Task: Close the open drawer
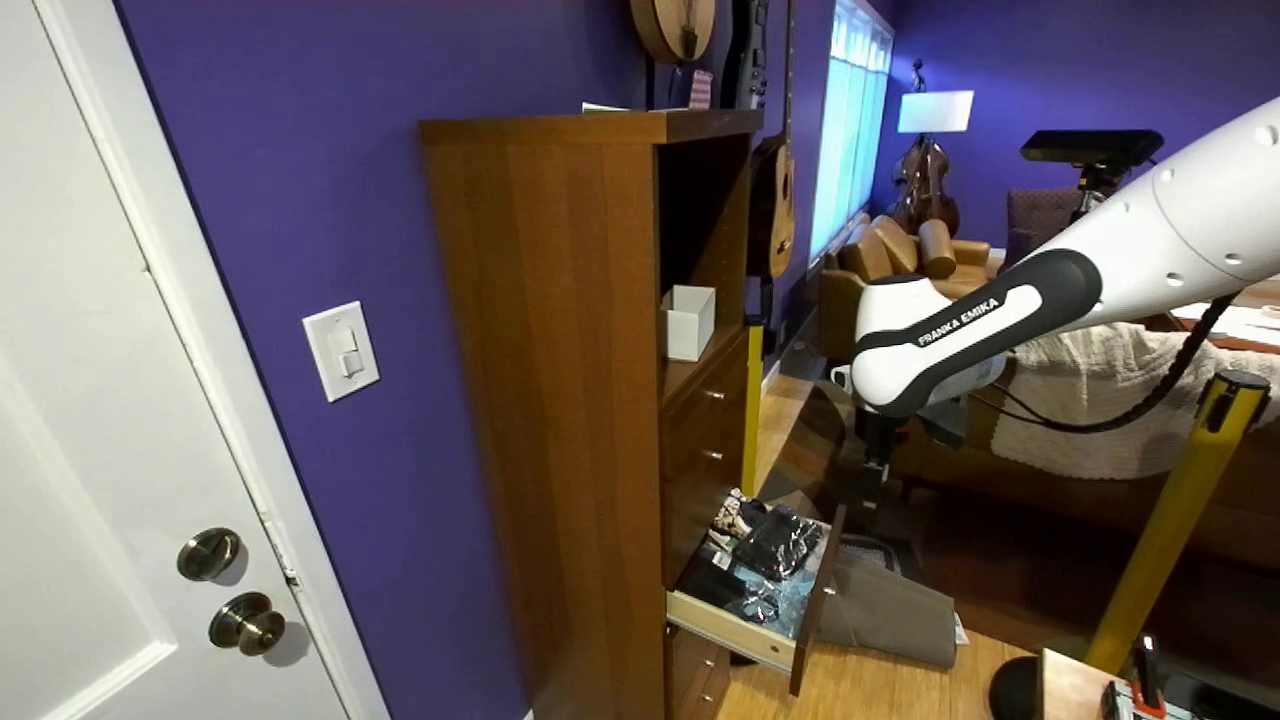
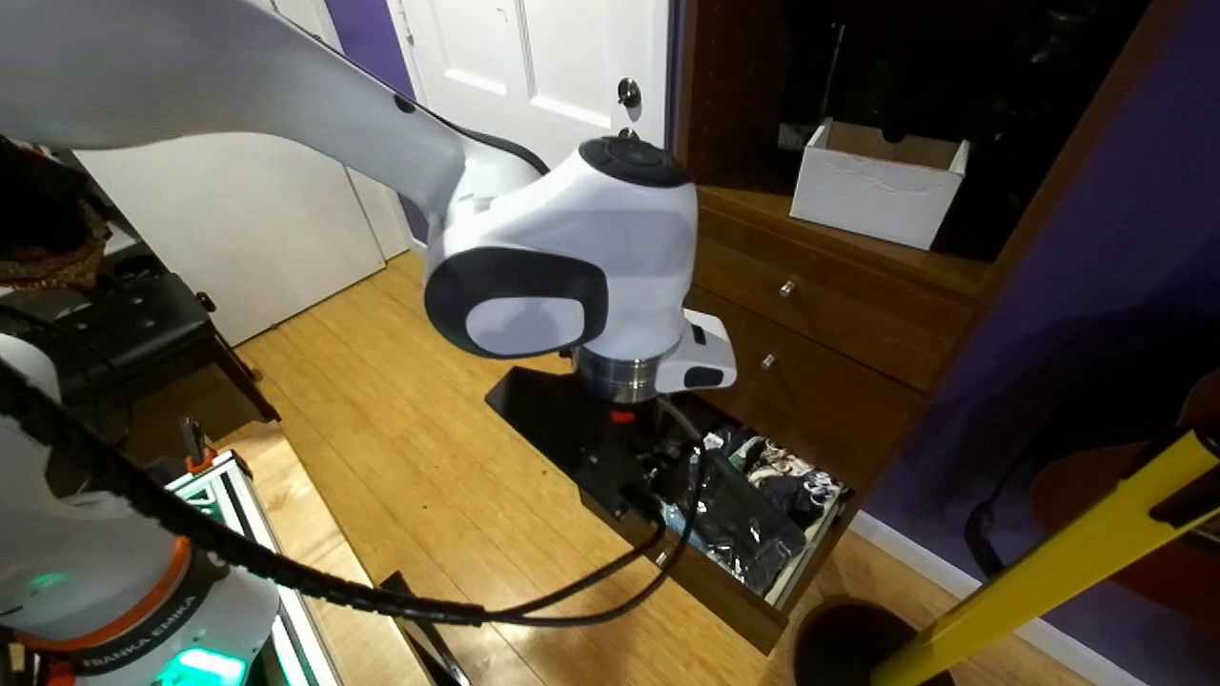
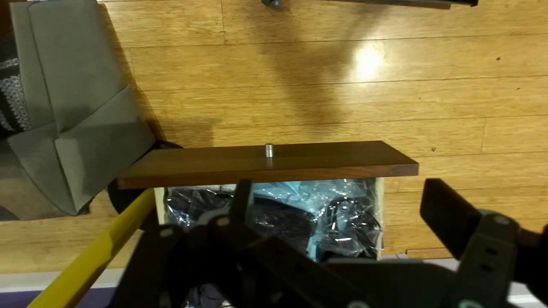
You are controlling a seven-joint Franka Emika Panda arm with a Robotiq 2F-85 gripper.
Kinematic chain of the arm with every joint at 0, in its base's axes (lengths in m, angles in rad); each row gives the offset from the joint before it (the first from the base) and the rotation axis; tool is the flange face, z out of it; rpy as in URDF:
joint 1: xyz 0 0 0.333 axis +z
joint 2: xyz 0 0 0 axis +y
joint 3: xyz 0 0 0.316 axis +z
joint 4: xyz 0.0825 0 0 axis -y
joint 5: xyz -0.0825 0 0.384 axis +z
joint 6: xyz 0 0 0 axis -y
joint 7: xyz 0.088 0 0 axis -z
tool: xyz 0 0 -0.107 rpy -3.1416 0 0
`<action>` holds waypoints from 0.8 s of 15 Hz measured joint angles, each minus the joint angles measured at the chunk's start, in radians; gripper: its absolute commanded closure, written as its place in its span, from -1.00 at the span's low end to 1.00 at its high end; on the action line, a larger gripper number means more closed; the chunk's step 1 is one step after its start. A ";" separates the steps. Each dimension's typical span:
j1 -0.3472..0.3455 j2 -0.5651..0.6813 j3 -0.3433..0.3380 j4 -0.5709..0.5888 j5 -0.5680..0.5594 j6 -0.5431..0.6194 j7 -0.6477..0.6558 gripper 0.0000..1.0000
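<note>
The open drawer (image 1: pixel 727 622) juts out from the tall brown wooden cabinet (image 1: pixel 570 400). It holds black items and clear plastic bags. Its brown front panel with a small silver knob (image 3: pixel 269 150) spans the middle of the wrist view (image 3: pixel 325 160); the panel also shows in an exterior view (image 2: pixel 710 600). My gripper (image 3: pixel 340 192) is open and empty, fingers wide apart, pointing down. In the wrist view its fingers overlap the drawer's inside and the floor beside it. In the exterior views the gripper (image 1: pixel 874 475) hangs near the drawer front, apparently above it; the exact gap is unclear.
A yellow post (image 2: pixel 1048 562) stands beside the drawer and shows in the wrist view (image 3: pixel 98 244). A grey fabric item (image 3: pixel 72 77) lies on the floor near the drawer front. A white box (image 2: pixel 877 186) sits on the cabinet shelf. Shut drawers (image 1: pixel 705 450) are above the open one.
</note>
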 measured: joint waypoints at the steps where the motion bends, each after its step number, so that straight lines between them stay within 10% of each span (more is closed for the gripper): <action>1: -0.015 0.028 -0.001 0.005 0.004 0.026 -0.015 -1.00; 12: -0.086 0.197 0.012 0.080 0.098 0.057 -0.066 -1.00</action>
